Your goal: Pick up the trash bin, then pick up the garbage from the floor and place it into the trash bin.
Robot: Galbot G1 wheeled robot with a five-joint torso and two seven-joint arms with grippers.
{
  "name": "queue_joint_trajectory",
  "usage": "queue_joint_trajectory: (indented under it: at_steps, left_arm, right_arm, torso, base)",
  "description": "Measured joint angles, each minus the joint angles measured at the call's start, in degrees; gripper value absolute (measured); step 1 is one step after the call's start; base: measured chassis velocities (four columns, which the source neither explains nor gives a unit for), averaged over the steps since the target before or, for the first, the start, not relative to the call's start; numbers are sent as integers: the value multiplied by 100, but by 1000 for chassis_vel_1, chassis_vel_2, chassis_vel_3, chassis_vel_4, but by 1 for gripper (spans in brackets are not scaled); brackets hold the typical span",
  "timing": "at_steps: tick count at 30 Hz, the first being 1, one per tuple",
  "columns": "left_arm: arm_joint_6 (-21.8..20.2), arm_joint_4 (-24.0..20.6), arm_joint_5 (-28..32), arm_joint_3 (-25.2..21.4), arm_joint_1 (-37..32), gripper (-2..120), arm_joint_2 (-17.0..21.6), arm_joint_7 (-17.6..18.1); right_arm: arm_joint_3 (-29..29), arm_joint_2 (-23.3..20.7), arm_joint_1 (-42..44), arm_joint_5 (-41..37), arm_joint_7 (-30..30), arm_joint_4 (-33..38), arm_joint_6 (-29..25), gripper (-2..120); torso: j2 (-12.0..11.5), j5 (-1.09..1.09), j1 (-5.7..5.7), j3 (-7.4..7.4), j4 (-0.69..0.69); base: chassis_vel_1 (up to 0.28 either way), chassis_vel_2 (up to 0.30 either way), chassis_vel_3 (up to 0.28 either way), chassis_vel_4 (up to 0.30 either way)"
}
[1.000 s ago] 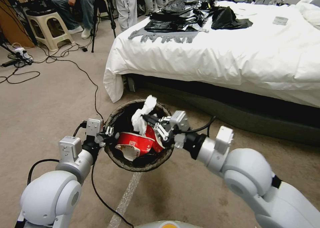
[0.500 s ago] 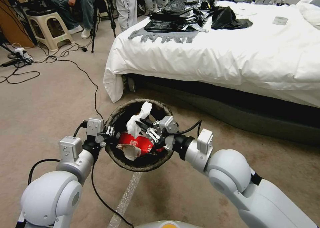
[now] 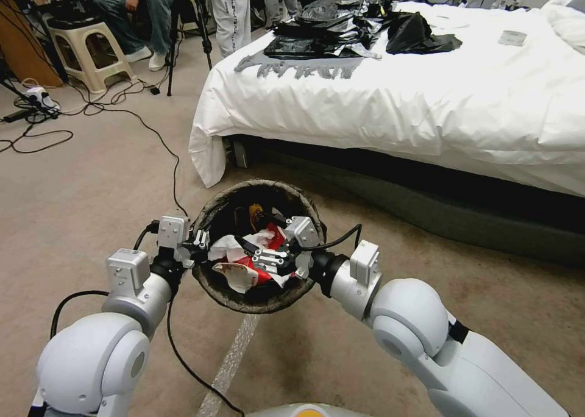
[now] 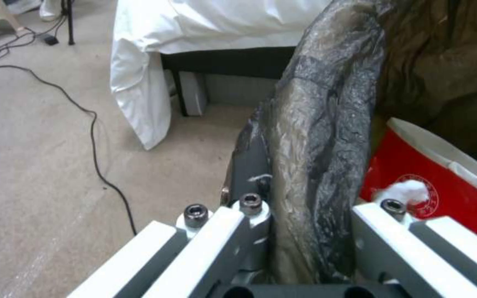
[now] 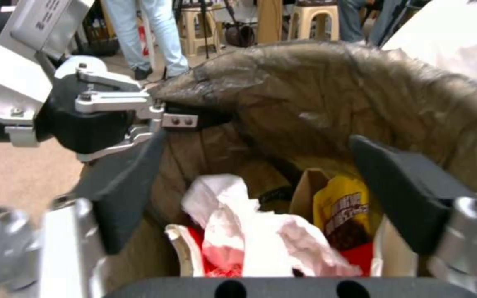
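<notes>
Now the right gripper (image 3: 251, 250), jaws apart, had dropped the white paper (image 5: 249, 231) into the trash bin (image 3: 214, 286), whose rim the left gripper (image 3: 200, 241) pinched, so that piece looked done.

the left pincer (image 4: 304, 244) clamps the rim of the round trash bin with its crinkled dark brownish-black bag liner (image 4: 327, 136), one white finger (image 4: 216, 244) outside and one inside. red-and-white paper packaging (image 4: 432, 182) lies in the bin. beyond are a white-sheeted bed (image 4: 194, 25), beige carpeted floor (image 4: 39, 165) and a black cable (image 4: 92, 136).
</notes>
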State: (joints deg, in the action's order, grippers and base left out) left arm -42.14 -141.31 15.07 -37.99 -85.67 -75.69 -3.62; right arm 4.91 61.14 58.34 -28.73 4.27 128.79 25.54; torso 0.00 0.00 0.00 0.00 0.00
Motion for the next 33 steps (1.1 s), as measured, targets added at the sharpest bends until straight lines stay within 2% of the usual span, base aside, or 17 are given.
queue_joint_trajectory:
  at_steps: [1,4,13,20,27,33]
  left_arm:
    - [0,0,0,0,0,1,0,0]
    - [0,-1,0,-4,-1,1,1,-2]
    - [0,-3,1,-9,-5,1,-19,-9]
    - [8,-6,18,-76,-27,1,-36,-9]
    - [45,-8,37,-120,-39,1,-52,-9]
    - [55,-8,73,-138,-46,1,-81,-4]
  right_arm:
    - [0,0,0,0,0,0,0,88]
    - [-131,-38,69,-9,-11,92,-2,98]
    - [-733,-97,427,-23,-167,401,-158,100]
    - [-1347,35,919,-108,-758,717,-715,100]
    - [-2358,233,1545,29,-902,798,-1303,100]
    - [-2914,491,2064,348,-899,747,-1559,100]
  torso:
    - [0,0,0,0,0]
    - [0,0,0,0,0]
    - [0,0,0,0,1]
    - [0,0,0,0,0]
    - [0,0,0,0,0]
    - [0,1,0,0,-1]
  base:
    - [0,0,0,0]
    - [0,0,0,0]
    - [0,0,0,0]
    - [0,0,0,0]
    - [0,0,0,0]
    - [0,0,0,0]
